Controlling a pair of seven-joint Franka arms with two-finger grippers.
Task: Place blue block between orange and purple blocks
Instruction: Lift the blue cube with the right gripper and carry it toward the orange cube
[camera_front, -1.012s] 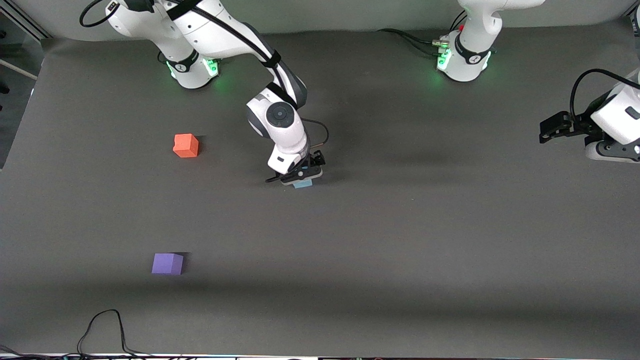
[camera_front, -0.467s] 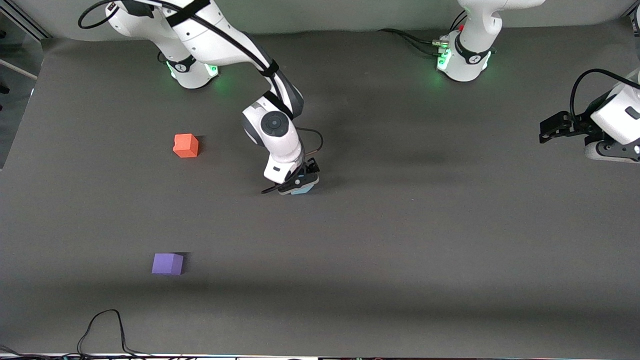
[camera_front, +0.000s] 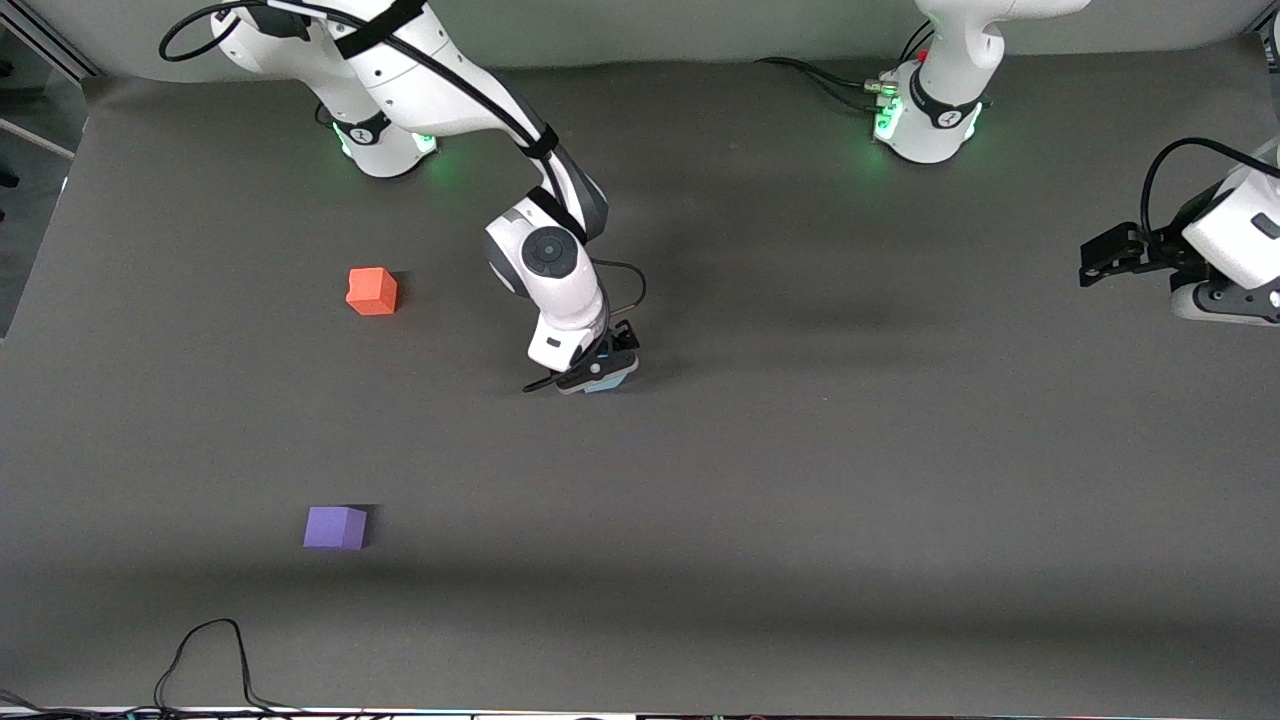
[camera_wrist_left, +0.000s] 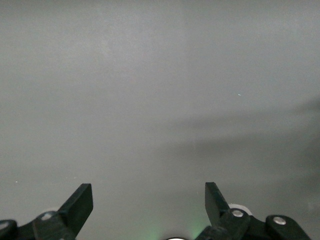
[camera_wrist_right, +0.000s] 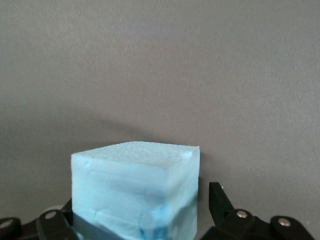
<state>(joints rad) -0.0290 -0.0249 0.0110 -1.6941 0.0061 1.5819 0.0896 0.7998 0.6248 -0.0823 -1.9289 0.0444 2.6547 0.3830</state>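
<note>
The blue block (camera_front: 610, 381) rests on the grey table near its middle, mostly hidden under my right gripper (camera_front: 598, 376). In the right wrist view the block (camera_wrist_right: 135, 185) sits between the jaws of the right gripper (camera_wrist_right: 142, 200). One finger touches it and the other finger (camera_wrist_right: 217, 197) stands a small gap off, so the gripper is open around it. The orange block (camera_front: 372, 291) and the purple block (camera_front: 335, 527) lie toward the right arm's end, the purple one nearer the front camera. My left gripper (camera_front: 1100, 262) waits open and empty at the left arm's end, and shows open in its wrist view (camera_wrist_left: 147, 192).
A black cable (camera_front: 215, 650) loops on the table by the front edge, nearer the front camera than the purple block. The two arm bases (camera_front: 380, 140) (camera_front: 925, 120) stand along the back edge.
My right gripper has come down around the blue block, covering more of it. The blocks and the left arm have not moved.
</note>
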